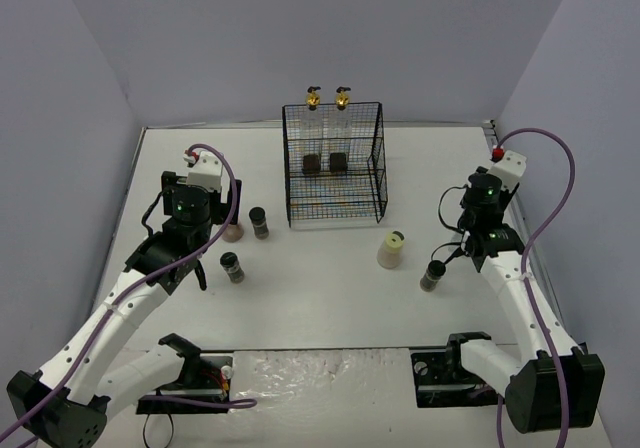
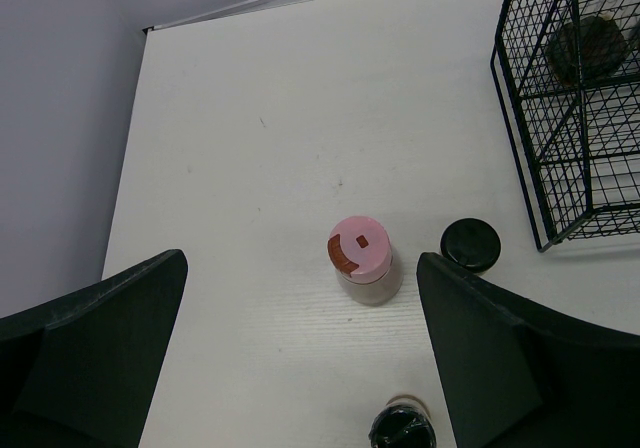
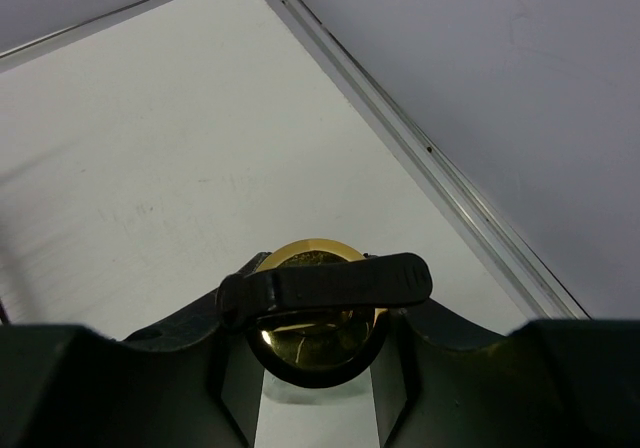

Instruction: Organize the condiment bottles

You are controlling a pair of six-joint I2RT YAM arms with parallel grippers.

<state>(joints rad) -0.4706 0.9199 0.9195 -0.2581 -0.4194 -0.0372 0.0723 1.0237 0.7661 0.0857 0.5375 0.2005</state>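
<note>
"What did the arms look like?"

"The left arm (image 1: 120, 313) and the right arm (image 1: 520, 288) both had white links and black joint housings, each with a small green light (image 1: 180, 206)."

"Any cables?"

"A purple cable (image 1: 232, 193) looped off each one, from a white block (image 1: 203, 168) topped with a red knob. The left gripper (image 2: 302, 258) had broad matte-black fingers (image 2: 100, 338)."

The left gripper (image 2: 300, 268) is spread wide, its black fingers (image 2: 110, 338) flanking a pink-capped jar (image 2: 360, 258) standing upright on the white table (image 2: 250, 148). A black-capped jar (image 2: 470, 243) stands just right of it, another (image 2: 402, 430) at the bottom edge. At upper right, the wire rack (image 2: 530, 168) holds a dark jar (image 2: 590, 50).
</note>
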